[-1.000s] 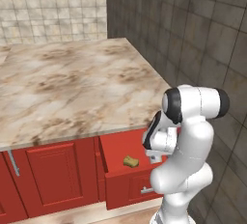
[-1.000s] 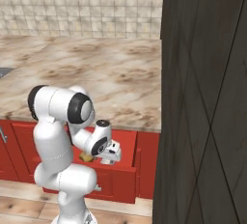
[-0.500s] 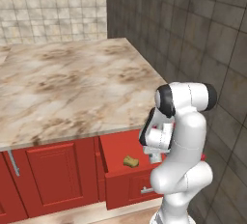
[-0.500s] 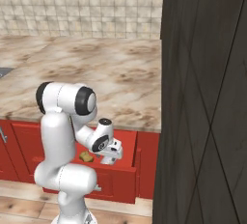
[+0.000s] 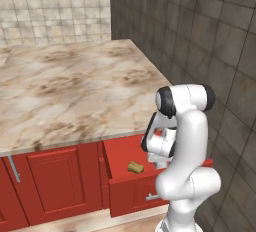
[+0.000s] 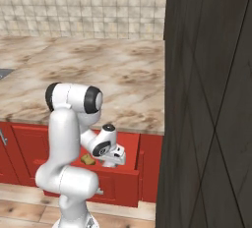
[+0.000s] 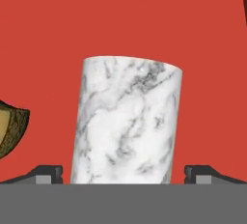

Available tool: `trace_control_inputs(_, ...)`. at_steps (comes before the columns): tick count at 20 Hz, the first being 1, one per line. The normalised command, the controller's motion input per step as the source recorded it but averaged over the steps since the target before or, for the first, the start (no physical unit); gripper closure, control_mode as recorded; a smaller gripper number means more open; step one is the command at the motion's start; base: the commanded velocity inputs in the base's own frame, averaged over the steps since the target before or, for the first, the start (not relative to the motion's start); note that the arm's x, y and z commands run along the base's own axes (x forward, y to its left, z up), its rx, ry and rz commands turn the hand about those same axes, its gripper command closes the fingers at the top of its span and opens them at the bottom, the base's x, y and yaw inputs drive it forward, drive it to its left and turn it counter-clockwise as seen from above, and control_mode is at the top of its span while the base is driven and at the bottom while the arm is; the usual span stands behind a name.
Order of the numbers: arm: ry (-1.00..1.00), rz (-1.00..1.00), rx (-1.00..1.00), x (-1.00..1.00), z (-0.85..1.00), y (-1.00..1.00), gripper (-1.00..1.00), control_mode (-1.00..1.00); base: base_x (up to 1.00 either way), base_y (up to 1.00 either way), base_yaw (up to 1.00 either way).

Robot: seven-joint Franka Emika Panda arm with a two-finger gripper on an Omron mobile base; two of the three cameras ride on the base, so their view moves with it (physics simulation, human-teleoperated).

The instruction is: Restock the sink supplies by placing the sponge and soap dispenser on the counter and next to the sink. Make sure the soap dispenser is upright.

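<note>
Gripper [image 7: 123, 175] reaches down into open red drawer [image 5: 125, 188] under the counter [image 5: 75, 91], fingers spread wide w/ soap dispenser [image 7: 126, 121] between them; its pale marbled body sits slightly tilted in hand view, contact w/ fingertips can't be told. Sponge [image 5: 135, 167] lies on drawer floor just beside, at left edge of hand view. Corner of the sink [image 6: 4, 73] shows at far left of right base view, well apart from drawer.

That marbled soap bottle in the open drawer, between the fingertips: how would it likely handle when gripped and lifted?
The soap dispenser looks like a smooth, hard, rounded body, so it would probably stay stiff but may slip or twist between the fingertips. Lying in the drawer beside the sponge, it might roll if nudged.
</note>
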Motion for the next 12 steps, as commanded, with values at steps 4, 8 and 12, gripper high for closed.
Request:
trace_control_inputs(4,0.0,-0.04,0.0,0.0,-0.33,0.0,-1.0,-1.0,0.0,0.0,0.0)
trace_control_inputs(8,0.0,-0.04,0.0,-0.03,-0.31,0.03,-1.0,-1.0,0.0,0.0,0.0)
trace_control_inputs(12,0.0,-0.05,0.0,-0.18,-0.18,0.08,1.0,-1.0,0.0,0.0,0.0)
